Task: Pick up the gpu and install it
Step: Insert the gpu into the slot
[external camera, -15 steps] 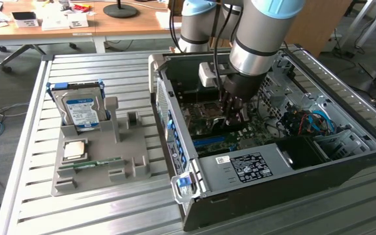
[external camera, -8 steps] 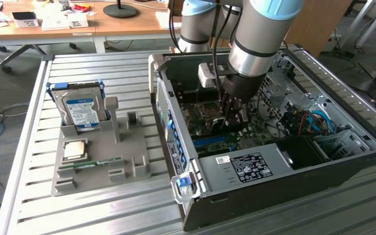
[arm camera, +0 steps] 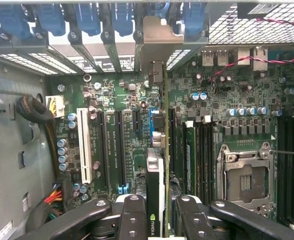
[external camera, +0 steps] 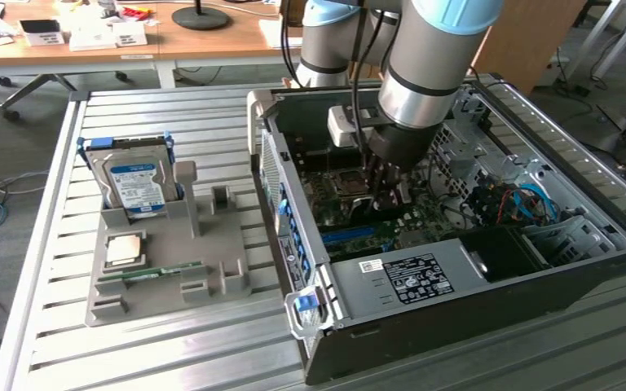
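Note:
In the wrist view the gpu stands on edge between my fingers, its black cooler face on one side and its thin green board on the other. My gripper is shut on it. The card's silver end bracket reaches the row of rear slot openings, and the card lies along the motherboard in line with a blue slot. I cannot tell whether its edge is seated. In the exterior view my gripper reaches down inside the open computer case, low over the board, with the gpu dark beneath it.
A white slot and black slots lie beside the card, and an open processor socket lies on the other side. Red wires cross near the rear. Beside the case, a grey holder carries a hard drive and a memory stick.

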You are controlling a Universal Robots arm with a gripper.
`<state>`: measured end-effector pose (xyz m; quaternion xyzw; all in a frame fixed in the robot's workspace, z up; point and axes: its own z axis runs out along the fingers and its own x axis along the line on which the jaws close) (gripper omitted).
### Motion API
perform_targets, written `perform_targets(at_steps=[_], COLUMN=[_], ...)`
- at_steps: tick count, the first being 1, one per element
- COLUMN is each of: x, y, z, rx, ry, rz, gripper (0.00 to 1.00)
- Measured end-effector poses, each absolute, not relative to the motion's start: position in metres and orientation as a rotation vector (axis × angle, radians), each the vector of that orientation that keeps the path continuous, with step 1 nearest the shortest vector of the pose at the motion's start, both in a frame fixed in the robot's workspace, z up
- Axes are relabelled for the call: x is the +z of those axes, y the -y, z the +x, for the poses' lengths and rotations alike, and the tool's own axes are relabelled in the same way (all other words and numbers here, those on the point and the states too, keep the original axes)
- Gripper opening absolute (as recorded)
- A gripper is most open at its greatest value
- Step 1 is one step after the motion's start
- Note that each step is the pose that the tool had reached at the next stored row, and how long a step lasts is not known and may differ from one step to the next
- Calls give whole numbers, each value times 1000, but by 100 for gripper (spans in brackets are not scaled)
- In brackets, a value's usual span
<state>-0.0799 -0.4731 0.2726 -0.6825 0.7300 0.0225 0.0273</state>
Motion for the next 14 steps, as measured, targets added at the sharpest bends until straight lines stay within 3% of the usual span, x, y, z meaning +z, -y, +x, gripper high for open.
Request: perform_targets(at_steps=[14], x=[272], y=[473], z=[-83], rx=[70], ry=[-2254], rz=[-2107], gripper=[27])
